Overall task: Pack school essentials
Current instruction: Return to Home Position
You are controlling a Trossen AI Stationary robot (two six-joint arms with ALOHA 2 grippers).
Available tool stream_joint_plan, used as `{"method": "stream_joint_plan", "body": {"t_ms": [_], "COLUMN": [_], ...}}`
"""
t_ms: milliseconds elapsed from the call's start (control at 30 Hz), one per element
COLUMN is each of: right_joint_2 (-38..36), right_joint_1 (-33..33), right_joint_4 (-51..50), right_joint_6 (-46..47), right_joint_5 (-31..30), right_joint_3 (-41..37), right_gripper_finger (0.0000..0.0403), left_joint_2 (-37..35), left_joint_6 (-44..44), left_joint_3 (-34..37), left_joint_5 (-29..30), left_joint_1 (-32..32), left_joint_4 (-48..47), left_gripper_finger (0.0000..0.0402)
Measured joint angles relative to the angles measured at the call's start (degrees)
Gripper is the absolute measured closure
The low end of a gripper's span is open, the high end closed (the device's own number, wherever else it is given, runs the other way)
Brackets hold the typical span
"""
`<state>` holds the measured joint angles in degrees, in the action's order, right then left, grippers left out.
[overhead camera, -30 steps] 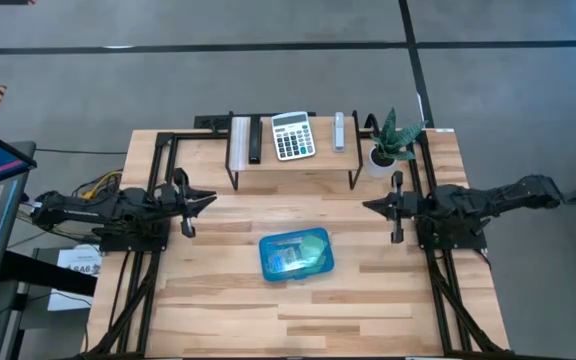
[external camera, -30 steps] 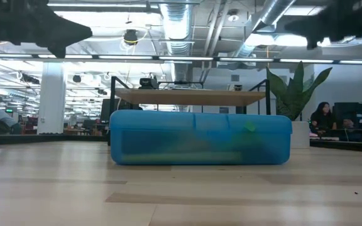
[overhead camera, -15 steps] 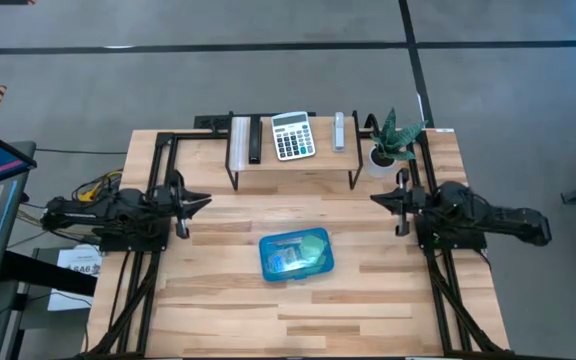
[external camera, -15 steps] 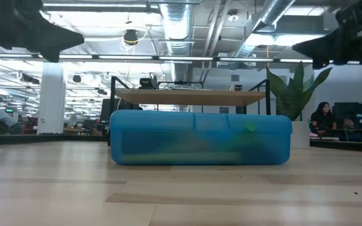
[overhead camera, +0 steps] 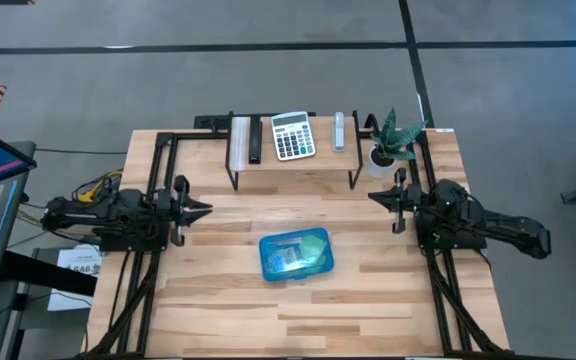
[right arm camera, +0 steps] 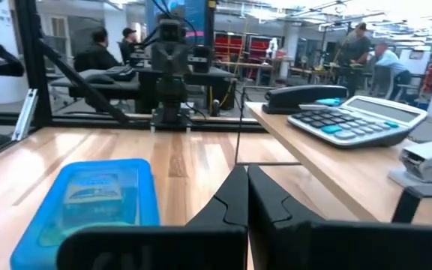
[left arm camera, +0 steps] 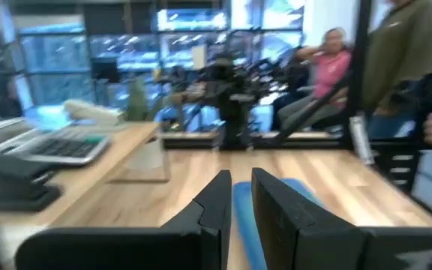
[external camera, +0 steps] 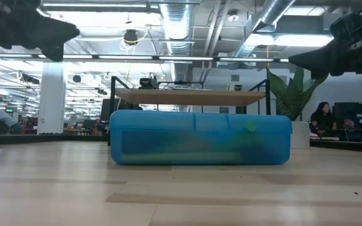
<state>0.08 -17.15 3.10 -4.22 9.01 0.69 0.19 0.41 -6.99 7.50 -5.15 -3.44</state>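
A closed blue translucent box (overhead camera: pixel 296 255) lies flat on its base at the middle of the table, also in the low view (external camera: pixel 200 138) and the right wrist view (right arm camera: pixel 88 199). Through its lid show a lime-green patch (overhead camera: pixel 314 243) and pale shapes; pencils, scissors and the blue piece cannot be told apart inside. My left gripper (overhead camera: pixel 206 210) hovers left of the box, with a narrow gap between its fingers (left arm camera: pixel 240 196). My right gripper (overhead camera: pixel 373 198) hovers right of the box and farther back, shut (right arm camera: pixel 247 187). Both are well above the table.
A raised shelf (overhead camera: pixel 293 160) at the far edge carries a grey-white calculator (overhead camera: pixel 292 135), a black stapler (overhead camera: pixel 253 140) and a pale stapler (overhead camera: pixel 339 131). A potted plant (overhead camera: pixel 393 140) stands at its right end. Bare wood lies around the box. People sit beyond the table.
My left gripper has drawn back a little toward the table's left edge. My right gripper has come down and shifted a little toward the far edge. The box has stayed where it was.
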Motion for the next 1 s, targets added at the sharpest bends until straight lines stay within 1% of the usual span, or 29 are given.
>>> {"method": "stream_joint_plan", "body": {"t_ms": [67, 200, 367, 600, 1000], "right_joint_2": [0.00, 0.00, 0.00, 0.02, 0.38], "right_joint_1": [-0.26, -0.23, -0.13, -0.13, -0.19], "right_joint_4": [-0.14, -0.28, -0.33, -0.92, -1.07], "right_joint_6": [0.62, 1.22, 2.11, 2.44, 1.22], "right_joint_5": [0.59, 3.14, 3.17, 4.18, 4.20], "right_joint_3": [0.02, 0.04, 0.04, 0.06, 0.04], "right_gripper_finger": [0.0395, 0.0395, 0.0395, 0.0395, 0.0395], "left_joint_2": [0.02, 0.05, 0.11, 0.04, 0.04], "left_joint_6": [0.21, 0.02, -2.02, -2.12, -1.81], "left_joint_3": [2.06, 6.29, 6.36, 6.41, 6.47], "left_joint_5": [-2.19, -2.25, -2.35, -2.35, -2.77], "left_joint_1": [-0.02, -0.01, -0.02, -0.02, -0.01], "left_joint_4": [3.13, 7.55, 7.29, 7.37, 7.74], "left_gripper_finger": [0.0359, 0.0359, 0.0359, 0.0359, 0.0359]}}
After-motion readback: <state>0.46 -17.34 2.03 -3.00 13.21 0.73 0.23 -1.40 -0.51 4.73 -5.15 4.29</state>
